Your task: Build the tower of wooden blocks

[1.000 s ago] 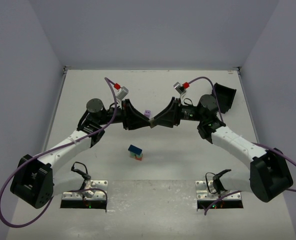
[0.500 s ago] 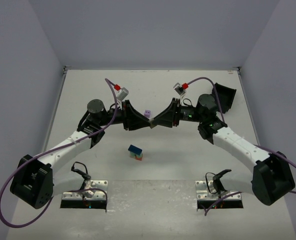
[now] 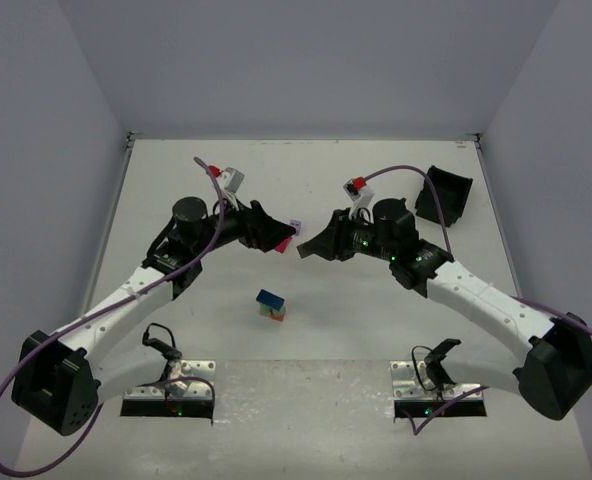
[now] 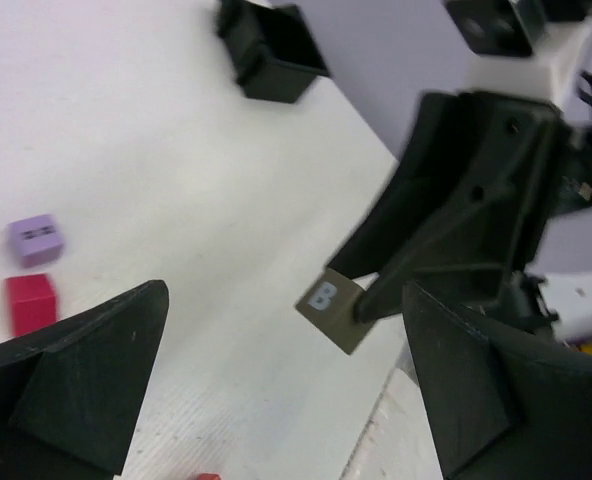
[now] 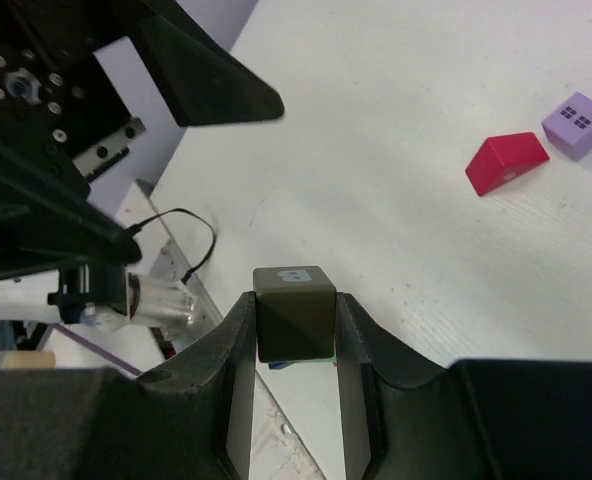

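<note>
My right gripper (image 5: 294, 305) is shut on an olive cube (image 5: 294, 312) marked B, held in the air above the table; the left wrist view shows the same cube (image 4: 331, 310) in those fingers. My left gripper (image 4: 286, 400) stands open and empty just to the cube's left, apart from it. In the top view the left gripper (image 3: 279, 237) and right gripper (image 3: 305, 249) face each other over mid-table. The tower (image 3: 271, 305) is a short stack nearer the front, blue on top, then green, with red and tan lowest. A sliver of the tower (image 5: 292, 364) shows under the held cube.
A red wedge block (image 5: 506, 163) and a purple cube (image 5: 577, 125) lie loose on the table behind the grippers; both also show as the red block (image 4: 29, 303) and purple cube (image 4: 36, 240). A black bin (image 3: 444, 195) sits at the back right.
Both grippers were together at one block. The left gripper has opened and pulled back to the left. The right gripper keeps the olive cube and has moved down a little.
</note>
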